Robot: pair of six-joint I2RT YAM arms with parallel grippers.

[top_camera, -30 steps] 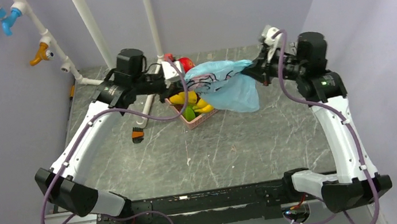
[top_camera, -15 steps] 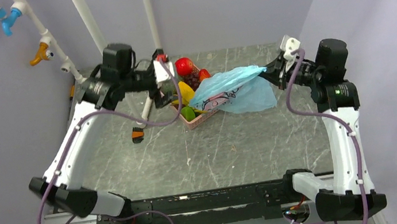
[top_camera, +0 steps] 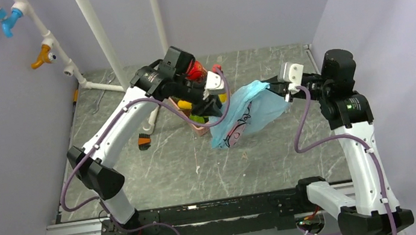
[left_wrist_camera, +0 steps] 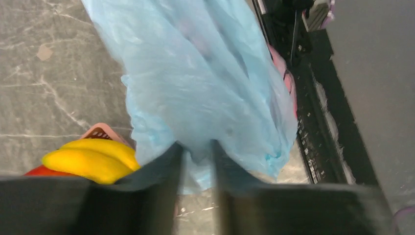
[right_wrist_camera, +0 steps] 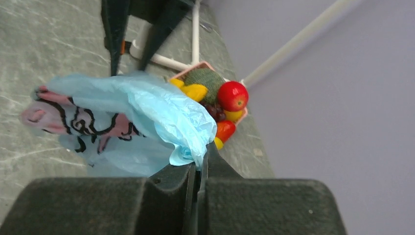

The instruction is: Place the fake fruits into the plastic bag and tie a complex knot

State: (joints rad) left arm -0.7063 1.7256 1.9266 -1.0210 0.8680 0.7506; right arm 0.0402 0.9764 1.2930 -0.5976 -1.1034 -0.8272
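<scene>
The plastic bag (top_camera: 241, 113), light blue with a pink cartoon print, hangs from my right gripper (top_camera: 276, 88), which is shut on a bunched edge of it (right_wrist_camera: 188, 125) above the table. My left gripper (top_camera: 214, 108) has reached across the basket to the bag's left side. In the left wrist view its jaws stand slightly apart with blue film (left_wrist_camera: 195, 73) between the tips of my left gripper (left_wrist_camera: 195, 147). The fake fruits lie in the pink basket (top_camera: 201, 128): red apple (right_wrist_camera: 232, 95), dark green melon (right_wrist_camera: 203, 78), bananas (left_wrist_camera: 90, 159), mango (right_wrist_camera: 224, 131), grapes (right_wrist_camera: 215, 112). No knot shows.
White pipes (top_camera: 99, 37) rise at the back left, with one pipe lying along the table (top_camera: 151, 120) beside the basket. A small orange-and-black brush (top_camera: 144, 141) lies left of the basket. Pale lavender-grey walls close in the back and both sides.
The left gripper let go of the stretched bag, pulled back left, then swung right over the basket to the bag's side. The bag now hangs lower from the right gripper alone.
</scene>
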